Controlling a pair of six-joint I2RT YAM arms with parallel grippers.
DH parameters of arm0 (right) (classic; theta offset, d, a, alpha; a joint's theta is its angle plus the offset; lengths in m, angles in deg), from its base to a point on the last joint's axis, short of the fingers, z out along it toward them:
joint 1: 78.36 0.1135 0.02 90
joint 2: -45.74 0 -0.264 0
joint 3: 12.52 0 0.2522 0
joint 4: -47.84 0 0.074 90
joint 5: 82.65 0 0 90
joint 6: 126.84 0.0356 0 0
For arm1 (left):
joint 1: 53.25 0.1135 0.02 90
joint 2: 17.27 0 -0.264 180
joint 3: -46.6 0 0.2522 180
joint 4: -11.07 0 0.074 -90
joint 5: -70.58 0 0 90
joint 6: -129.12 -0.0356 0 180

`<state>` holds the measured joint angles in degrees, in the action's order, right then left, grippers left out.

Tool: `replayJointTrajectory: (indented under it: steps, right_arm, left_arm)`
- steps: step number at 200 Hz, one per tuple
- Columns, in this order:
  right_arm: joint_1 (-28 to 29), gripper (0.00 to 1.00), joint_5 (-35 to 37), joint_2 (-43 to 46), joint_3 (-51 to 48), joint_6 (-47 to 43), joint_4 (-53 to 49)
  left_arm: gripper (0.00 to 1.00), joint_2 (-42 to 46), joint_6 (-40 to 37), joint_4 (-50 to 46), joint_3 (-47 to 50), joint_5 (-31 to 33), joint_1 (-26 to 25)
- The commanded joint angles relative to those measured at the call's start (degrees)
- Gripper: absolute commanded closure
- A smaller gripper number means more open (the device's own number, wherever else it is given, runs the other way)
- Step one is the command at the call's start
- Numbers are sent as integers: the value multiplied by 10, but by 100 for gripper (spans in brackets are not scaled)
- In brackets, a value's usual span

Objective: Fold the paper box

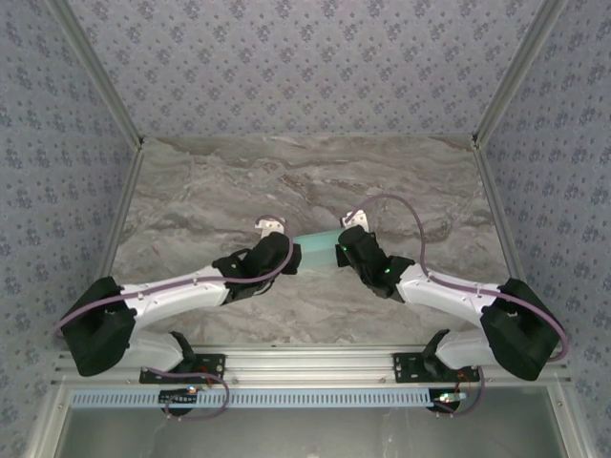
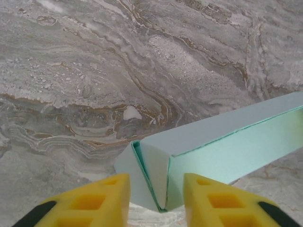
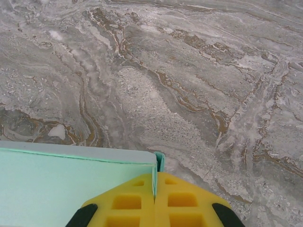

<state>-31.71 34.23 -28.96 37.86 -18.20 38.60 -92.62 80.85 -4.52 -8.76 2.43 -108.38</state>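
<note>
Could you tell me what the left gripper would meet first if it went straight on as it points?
Most likely the paper box: its folded end sits between the left gripper's open jaws, marble table beyond.

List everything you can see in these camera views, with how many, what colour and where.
paper box: 1, pale turquoise, mid-table between the two grippers
table: 1, grey-brown marble pattern, under everything
wall panels: 3, grey-blue floral print, back and both sides
mounting rail: 1, silver, near edge, carrying the arm bases
left arm and right arm: 2, white and black, reaching inward
left gripper: 1, yellow fingers, jaws apart either side of the box's left end
right gripper: 1, yellow fingers, shut on the box's right edge
</note>
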Motion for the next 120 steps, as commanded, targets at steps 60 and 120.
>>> replayJointTrajectory:
  steps: [60,120]
  right_arm:
    - [11,97,-2,-8,-2,-5,-72]
    - [12,97,-1,-5,-2,-6,-73]
  left_arm:
    - [35,66,-22,-52,-33,-32,22]
    - [34,29,-9,-40,-58,-169,122]
